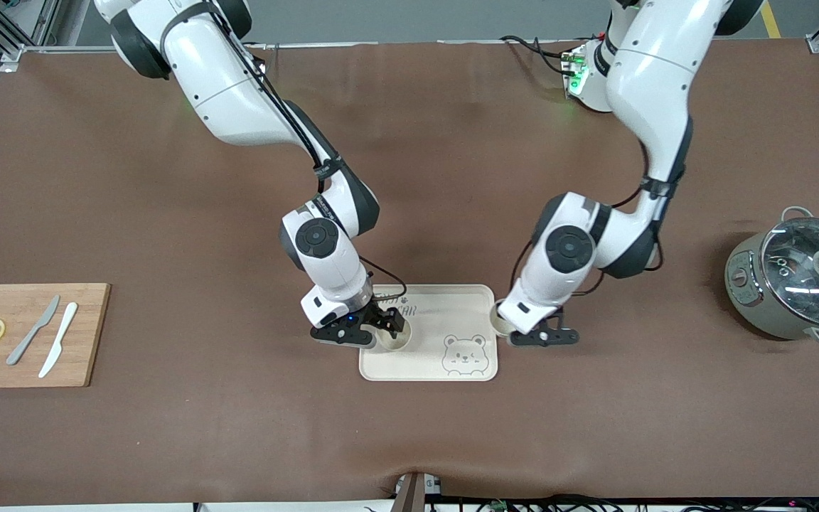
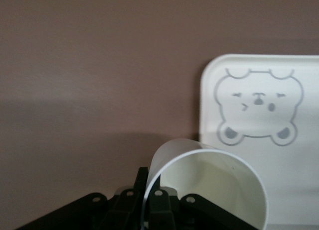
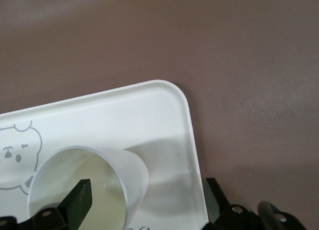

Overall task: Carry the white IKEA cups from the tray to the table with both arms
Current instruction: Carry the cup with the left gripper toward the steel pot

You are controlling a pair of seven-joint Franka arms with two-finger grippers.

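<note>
A cream tray [image 1: 445, 313] with a bear print lies in the middle of the table. One white cup [image 1: 394, 338] stands upright on the tray's end toward the right arm. My right gripper [image 1: 381, 328] is open around its wall: in the right wrist view one finger [image 3: 79, 197] is inside the cup [image 3: 114, 175] and the other is outside, just past the tray's edge. My left gripper [image 1: 520, 331] is shut on the rim of the second white cup [image 1: 500, 318], beside the tray's edge toward the left arm. The left wrist view shows this cup [image 2: 214, 185] pinched at its wall, next to the tray [image 2: 299, 165].
A wooden cutting board [image 1: 89, 355] with two lemon slices, a grey knife and a white knife lies at the right arm's end. A grey-green pot [image 1: 797, 277] with a glass lid stands at the left arm's end. Brown table cover surrounds the tray.
</note>
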